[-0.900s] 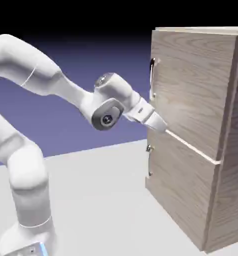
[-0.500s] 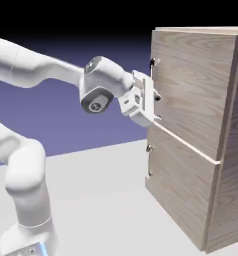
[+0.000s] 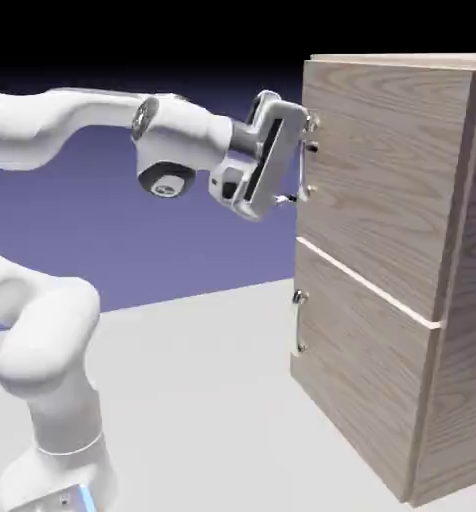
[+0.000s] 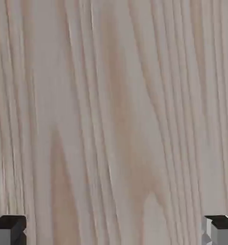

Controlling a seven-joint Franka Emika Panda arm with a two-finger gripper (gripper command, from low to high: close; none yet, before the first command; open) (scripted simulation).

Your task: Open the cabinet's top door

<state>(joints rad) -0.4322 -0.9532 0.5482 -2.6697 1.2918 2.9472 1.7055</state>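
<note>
Wood grain fills nearly the whole hand view: the top door [image 4: 116, 110], the larger upper light-brown panel of the tall wood-grain cabinet [image 3: 422, 330], lies straight ahead of the fingers [image 4: 9, 228] and very close. Only the two small grey tips show there, one in each bottom corner, so the fingers stand spread wide with nothing between them but the panel's face. From the exterior view the white arm's hand reaches level toward the cabinet's front edge, and the fingers [image 3: 304, 160] are beside the slim vertical silver bar handle [image 3: 302, 165] near the door's edge; whether either tip touches the bar cannot be told. No handle shows between the tips in the hand view. Below the fingers a pale seam divides the top door from the lower wood-grain panel [image 3: 357, 385], which carries its own small metal handle [image 3: 299, 322], well apart from the hand. Both doors sit flush with the cabinet's front. Pale grey table [image 3: 202, 400] spreads beneath the arm, with the plain blue-violet backdrop [image 3: 182, 250] behind.
</note>
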